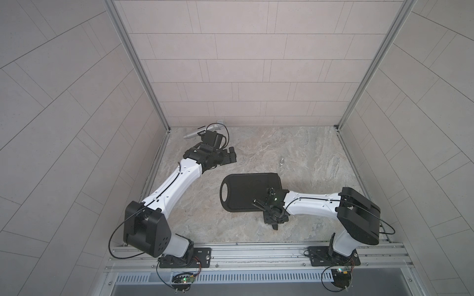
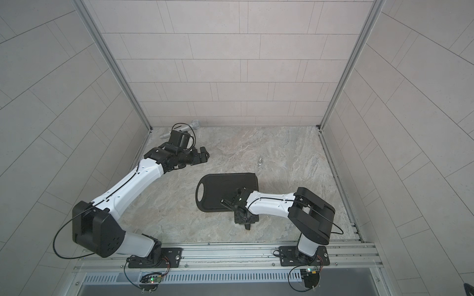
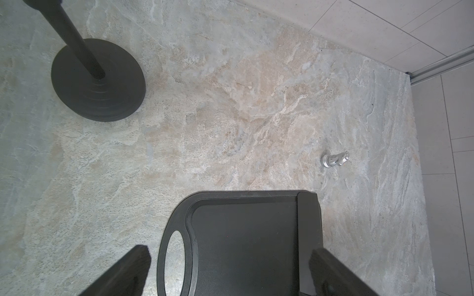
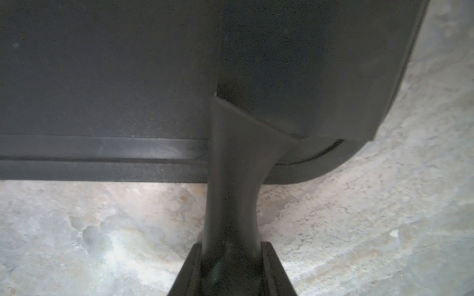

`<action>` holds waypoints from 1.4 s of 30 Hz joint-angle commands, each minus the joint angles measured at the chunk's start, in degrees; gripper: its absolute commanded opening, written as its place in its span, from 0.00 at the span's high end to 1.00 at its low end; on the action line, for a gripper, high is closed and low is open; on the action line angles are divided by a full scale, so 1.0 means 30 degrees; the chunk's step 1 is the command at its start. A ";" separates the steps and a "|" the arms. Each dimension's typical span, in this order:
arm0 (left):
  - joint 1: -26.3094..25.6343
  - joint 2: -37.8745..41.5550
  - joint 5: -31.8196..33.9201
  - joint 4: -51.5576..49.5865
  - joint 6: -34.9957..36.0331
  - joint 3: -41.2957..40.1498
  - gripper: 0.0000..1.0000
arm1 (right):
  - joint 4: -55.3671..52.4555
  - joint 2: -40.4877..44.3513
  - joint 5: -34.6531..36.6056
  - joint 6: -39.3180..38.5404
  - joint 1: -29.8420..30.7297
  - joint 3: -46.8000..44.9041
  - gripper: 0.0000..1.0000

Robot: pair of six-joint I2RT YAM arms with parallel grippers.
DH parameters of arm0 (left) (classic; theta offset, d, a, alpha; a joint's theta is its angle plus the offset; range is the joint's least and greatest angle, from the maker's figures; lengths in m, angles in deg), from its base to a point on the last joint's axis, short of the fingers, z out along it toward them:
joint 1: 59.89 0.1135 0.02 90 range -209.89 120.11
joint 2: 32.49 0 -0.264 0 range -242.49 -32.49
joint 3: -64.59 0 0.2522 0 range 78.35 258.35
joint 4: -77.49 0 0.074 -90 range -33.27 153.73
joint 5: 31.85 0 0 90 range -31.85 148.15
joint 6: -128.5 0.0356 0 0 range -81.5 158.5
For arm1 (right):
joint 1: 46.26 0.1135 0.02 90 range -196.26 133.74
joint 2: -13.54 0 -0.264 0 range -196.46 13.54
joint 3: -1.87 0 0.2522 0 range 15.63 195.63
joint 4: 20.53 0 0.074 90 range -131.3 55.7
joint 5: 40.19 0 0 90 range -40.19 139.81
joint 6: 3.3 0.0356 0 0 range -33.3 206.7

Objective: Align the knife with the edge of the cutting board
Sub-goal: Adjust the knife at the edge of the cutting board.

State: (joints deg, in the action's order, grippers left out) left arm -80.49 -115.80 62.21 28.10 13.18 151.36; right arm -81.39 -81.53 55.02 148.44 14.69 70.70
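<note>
The matte-black cutting board (image 1: 243, 192) (image 2: 220, 191) lies flat mid-table, its oval handle hole at the left end. The black knife lies with its wide blade (image 3: 309, 230) (image 4: 307, 64) along the board's right short edge. Its slim handle (image 4: 233, 192) sticks out past the board's near long edge. My right gripper (image 4: 232, 256) (image 1: 274, 217) is shut on that handle, just off the board. My left gripper (image 1: 230, 155) (image 3: 230, 251) hangs open and empty, high above the table at the back left, away from the board.
A silver microphone (image 1: 202, 130) on a black stand with a round base (image 3: 97, 79) stands in the back left corner, right behind my left wrist. A small silver metal piece (image 1: 281, 161) (image 3: 334, 160) lies behind the board. Tiled walls close in the table.
</note>
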 commanded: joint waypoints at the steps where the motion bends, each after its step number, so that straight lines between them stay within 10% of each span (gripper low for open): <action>1: 0.0033 -0.0152 -0.0158 -0.0436 -0.0058 0.0377 0.00 | -0.0277 0.0074 0.0564 0.0288 0.0213 -0.0154 0.82; 42: 0.0037 -0.0313 0.0015 -0.0483 0.0032 0.0393 0.00 | -0.0211 0.0840 0.0144 0.0076 0.0366 -0.0881 0.83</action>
State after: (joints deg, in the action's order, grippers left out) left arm -80.49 -116.11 62.25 28.07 13.20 151.36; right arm -79.99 -80.28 55.20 148.72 15.25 68.93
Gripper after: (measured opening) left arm 0.999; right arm 0.288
